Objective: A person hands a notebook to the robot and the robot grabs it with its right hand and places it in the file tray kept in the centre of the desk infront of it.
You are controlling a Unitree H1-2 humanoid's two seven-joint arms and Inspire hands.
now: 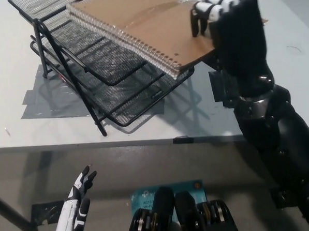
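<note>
Where the picture's lower left corner meets the floor, the white left hand [78, 194] rests below the edge of the counter [145, 129], its fingers spread apart and holding nothing. Grey tape [39, 101] lies flat on the counter beneath the black mesh file tray [119, 76], a tiered rack whose shelves slope down toward the robot. Above the tray's upper shelves, a spiral-bound notebook [139, 25] with a brown cover is held roughly level, its wire binding facing the near side; whether it touches the tray cannot be told. At the notebook's right end, the black right hand [232, 23] grips it, black-tipped fingers [216, 6] curled over the cover. Just beside that hand's wrist, a black square patch [220, 91] lies on the counter, partly hidden behind the right forearm [269, 125], which rises from the lower right.
</note>
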